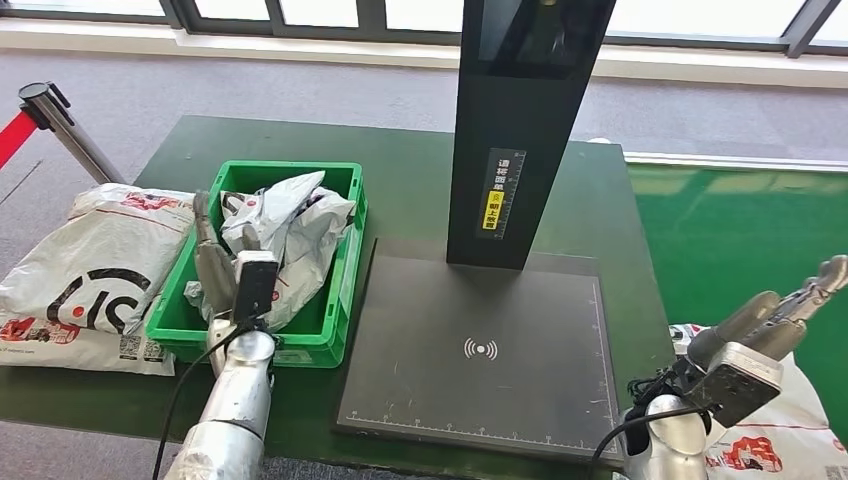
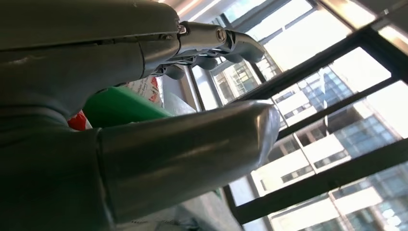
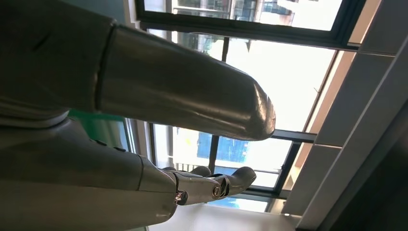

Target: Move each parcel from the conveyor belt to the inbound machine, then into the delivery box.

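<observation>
On the bench (image 1: 410, 190), parcels (image 1: 285, 225) fill the green box (image 1: 345, 290); another parcel (image 1: 780, 440) awaits my empty, spread right robot hand (image 1: 775, 320).

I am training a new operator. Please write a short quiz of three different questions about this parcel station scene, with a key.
1. True or false: the green crate already holds white parcels.
2. What lies on the scanner platform: A) one parcel, B) nothing, C) a box?
3. Over what is the left hand?

Key: 1 true. 2 B. 3 Over the green crate; its fingers hold nothing. The right hand is also open, above a parcel on the belt side.
</observation>
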